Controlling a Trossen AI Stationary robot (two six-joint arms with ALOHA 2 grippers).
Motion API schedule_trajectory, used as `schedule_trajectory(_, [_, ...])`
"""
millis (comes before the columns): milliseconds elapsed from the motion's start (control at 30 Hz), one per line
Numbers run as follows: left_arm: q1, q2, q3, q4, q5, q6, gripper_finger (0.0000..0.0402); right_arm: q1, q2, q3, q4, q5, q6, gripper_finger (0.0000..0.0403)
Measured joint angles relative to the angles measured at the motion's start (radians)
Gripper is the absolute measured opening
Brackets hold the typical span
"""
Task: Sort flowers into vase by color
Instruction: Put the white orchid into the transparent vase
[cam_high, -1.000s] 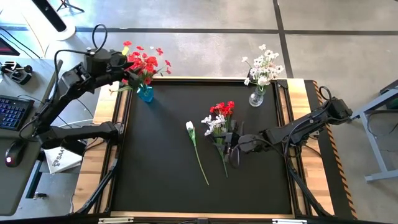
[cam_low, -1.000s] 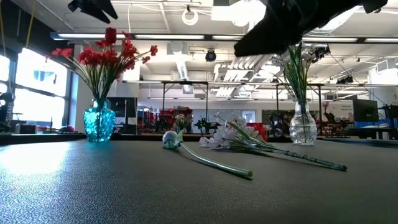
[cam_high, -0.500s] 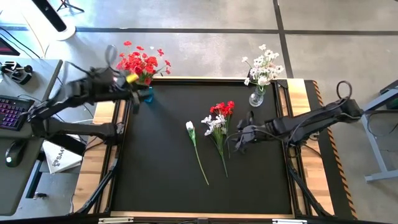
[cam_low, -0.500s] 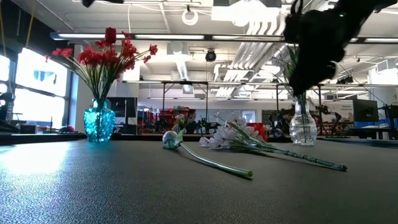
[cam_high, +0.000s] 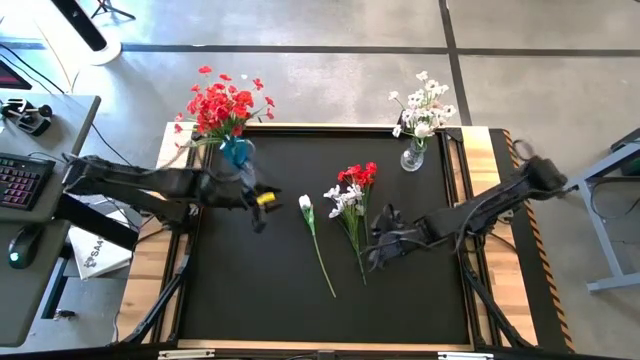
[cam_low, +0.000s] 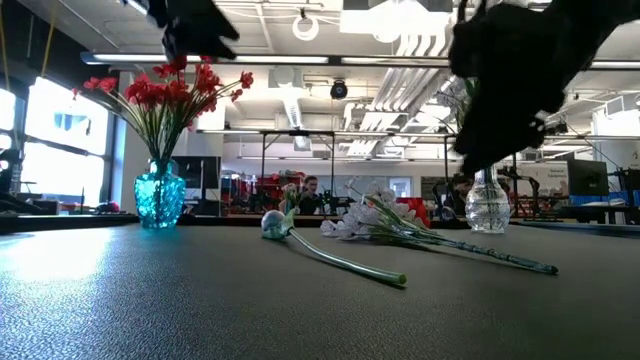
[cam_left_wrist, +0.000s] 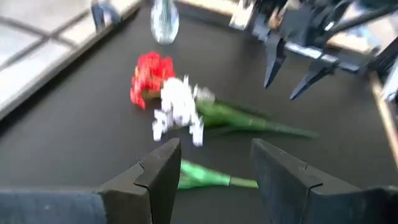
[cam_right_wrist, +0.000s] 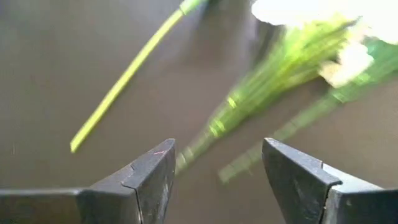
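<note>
A blue vase (cam_high: 233, 151) with red flowers (cam_high: 222, 100) stands at the mat's far left. At the far right, a clear vase (cam_high: 412, 158) holds white flowers (cam_high: 423, 110). One white flower (cam_high: 306, 204) lies on the mat, its stem pointing toward the near edge. Right of it lies a bundle of red blooms (cam_high: 358, 175) and white blooms (cam_high: 345, 198). My left gripper (cam_high: 262, 200) hangs open above the mat, left of the single flower, facing the bundle (cam_left_wrist: 177, 109). My right gripper (cam_high: 378, 248) is open above the bundle's stems (cam_right_wrist: 249, 106).
Wooden rails (cam_high: 480, 160) frame the black mat (cam_high: 260, 280). A desk with a keyboard (cam_high: 20, 180) and a mouse stands left of the table. The mat's near half holds only the stem ends.
My left gripper has swung away from the blue vase, down and toward the table's middle, and now points at the lying flowers. My right gripper has rolled and tipped further down over the bundle's stems. The flowers on the mat have not moved.
</note>
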Motion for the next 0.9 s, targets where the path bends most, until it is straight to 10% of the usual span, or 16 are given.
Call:
schedule_trajectory(567, [-0.139,0.266,-0.177,0.283,-0.110,-0.241,0.0181,-0.151,0.427,0.254,-0.123,-0.002,0.111,0.0228])
schedule_trajectory(900, [-0.138,0.313,-0.177,0.337,-0.110,-0.198,0.0181,-0.179,0.431,0.252,-0.142,-0.060,-0.003,0.0096])
